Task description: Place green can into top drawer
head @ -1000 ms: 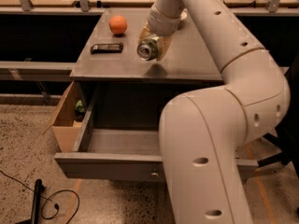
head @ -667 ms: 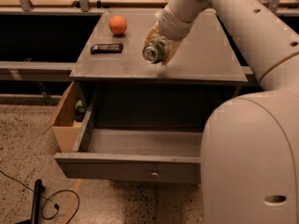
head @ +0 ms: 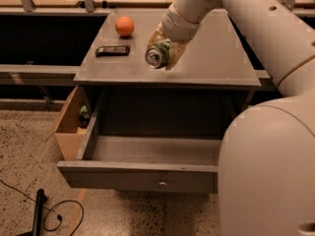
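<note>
My gripper (head: 165,47) is shut on the green can (head: 158,55) and holds it on its side above the front part of the grey cabinet top (head: 206,58), silver end facing the camera. The top drawer (head: 147,163) is pulled open below, its inside bare, with a small round knob (head: 162,184) on its front panel. The can is above and behind the drawer opening. My large white arm fills the right side and hides the drawer's right end.
An orange (head: 125,26) and a flat black bar (head: 112,50) lie on the cabinet top at the left. A tan wooden box (head: 71,124) stands to the left of the drawer. A black cable (head: 54,215) lies on the speckled floor.
The gripper with the can has moved forward toward the cabinet's front edge and slightly higher. The arm has shifted, bulking larger on the right.
</note>
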### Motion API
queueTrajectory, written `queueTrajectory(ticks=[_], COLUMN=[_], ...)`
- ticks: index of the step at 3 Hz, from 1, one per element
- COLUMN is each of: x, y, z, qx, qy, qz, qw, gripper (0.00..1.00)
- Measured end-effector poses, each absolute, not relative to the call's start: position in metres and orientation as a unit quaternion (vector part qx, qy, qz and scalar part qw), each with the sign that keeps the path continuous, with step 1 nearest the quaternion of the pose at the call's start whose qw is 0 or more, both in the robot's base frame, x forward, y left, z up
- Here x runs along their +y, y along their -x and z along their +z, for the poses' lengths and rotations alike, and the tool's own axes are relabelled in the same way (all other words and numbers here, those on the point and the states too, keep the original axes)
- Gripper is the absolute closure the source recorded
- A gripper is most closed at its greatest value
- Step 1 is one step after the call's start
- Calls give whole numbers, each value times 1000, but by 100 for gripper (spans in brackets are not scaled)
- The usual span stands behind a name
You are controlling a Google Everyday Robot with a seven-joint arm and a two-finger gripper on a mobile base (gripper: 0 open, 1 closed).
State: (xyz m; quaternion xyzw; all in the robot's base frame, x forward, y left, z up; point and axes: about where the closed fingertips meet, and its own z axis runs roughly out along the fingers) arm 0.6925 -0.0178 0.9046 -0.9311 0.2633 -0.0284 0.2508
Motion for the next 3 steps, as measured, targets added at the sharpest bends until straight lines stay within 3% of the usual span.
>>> queueTrajectory(ticks=[3], x=[-17], y=[-564], z=[956], qx=[475], qy=[797], qz=[28], qw=[373], gripper=[100])
